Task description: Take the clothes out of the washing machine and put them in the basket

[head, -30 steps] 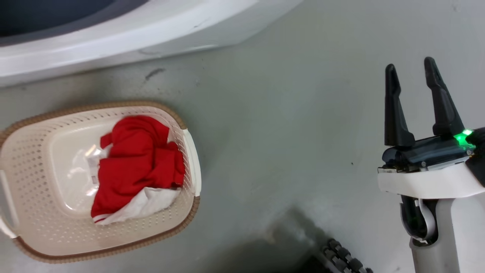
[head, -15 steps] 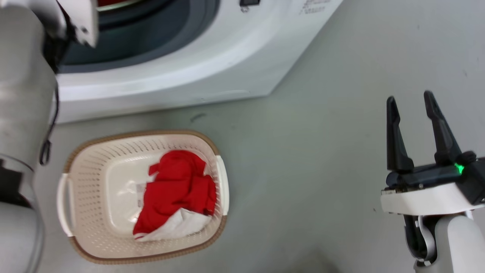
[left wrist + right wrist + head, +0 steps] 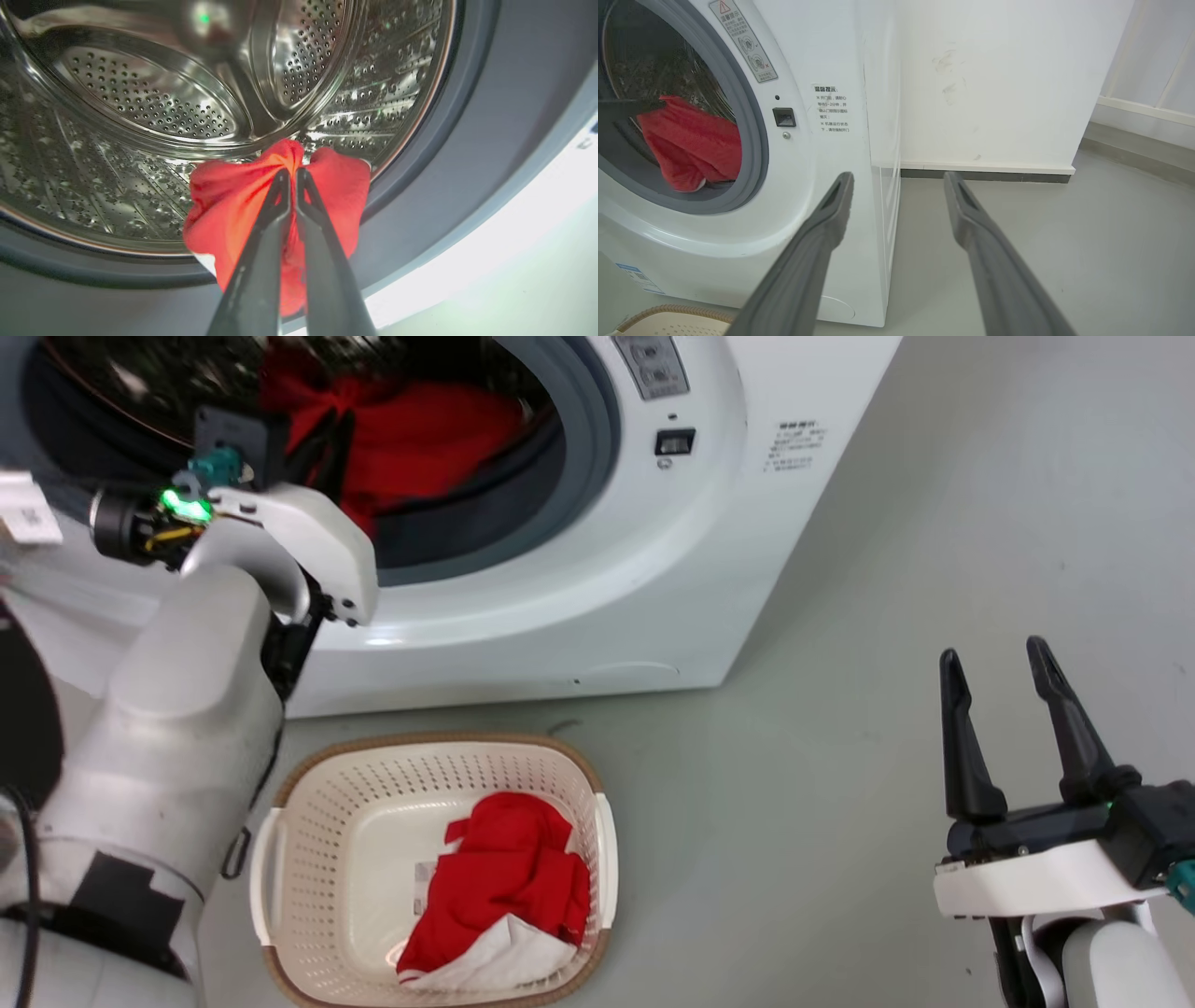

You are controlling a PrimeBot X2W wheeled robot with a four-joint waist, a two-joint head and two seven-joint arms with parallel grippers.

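The white washing machine (image 3: 597, 579) stands with its porthole open onto the steel drum (image 3: 140, 102). My left gripper (image 3: 292, 173) reaches into it and is shut on a bright red garment (image 3: 224, 205), which hangs bunched at the drum's lip. That red garment (image 3: 439, 429) lies just beyond my left gripper (image 3: 322, 434) in the head view. The cream basket (image 3: 429, 744) sits on the floor in front of the machine, holding red clothes (image 3: 509, 873) with a white piece under them. My right gripper (image 3: 994, 658) is open and holds nothing, off to the right over the floor.
Grey floor (image 3: 840, 644) stretches right of the machine. A white wall (image 3: 994, 84) with a dark baseboard stands behind it, and a pale railing (image 3: 1148, 60) runs at the far right. My left forearm (image 3: 177, 709) hangs to the left of the basket.
The head camera has tilted up, so basket and floor slid down the picture while the porthole and left arm came into view. The right gripper stays open.
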